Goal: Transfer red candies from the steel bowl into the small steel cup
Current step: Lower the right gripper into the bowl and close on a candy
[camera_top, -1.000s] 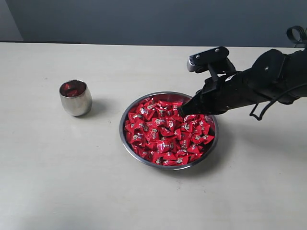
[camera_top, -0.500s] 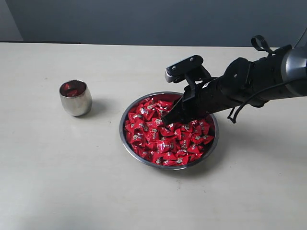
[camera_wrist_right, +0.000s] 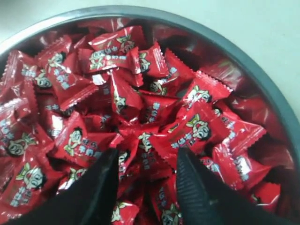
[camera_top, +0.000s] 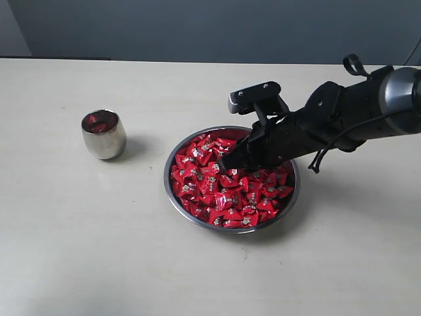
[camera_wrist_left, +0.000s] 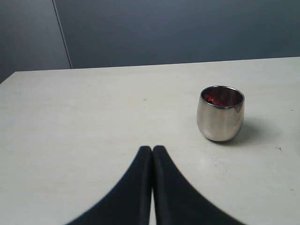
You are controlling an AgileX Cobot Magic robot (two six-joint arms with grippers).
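Observation:
The steel bowl [camera_top: 172,192] sits at mid-table, heaped with red candies [camera_top: 227,191]. My right gripper [camera_top: 227,162] reaches in from the right and is down at the heap's far middle. In the right wrist view its jaws are open [camera_wrist_right: 147,154], the fingertips [camera_wrist_right: 185,161] dipped among the red candies [camera_wrist_right: 122,98] inside the steel bowl [camera_wrist_right: 262,79], with a wrapper lying between them. The small steel cup [camera_top: 103,135] stands to the left of the bowl with red showing inside. In the left wrist view my left gripper [camera_wrist_left: 152,149] is shut and empty, well above the table, short of the small steel cup [camera_wrist_left: 221,113].
The pale table [camera_top: 99,250] runs back to a dark wall [camera_top: 197,26]. The right arm's black body [camera_top: 355,118] stretches over the table to the right of the bowl.
My right gripper has moved left over the bowl, opened its jaws, and sunk its tips into the candy heap. Cup, bowl and left gripper have not moved.

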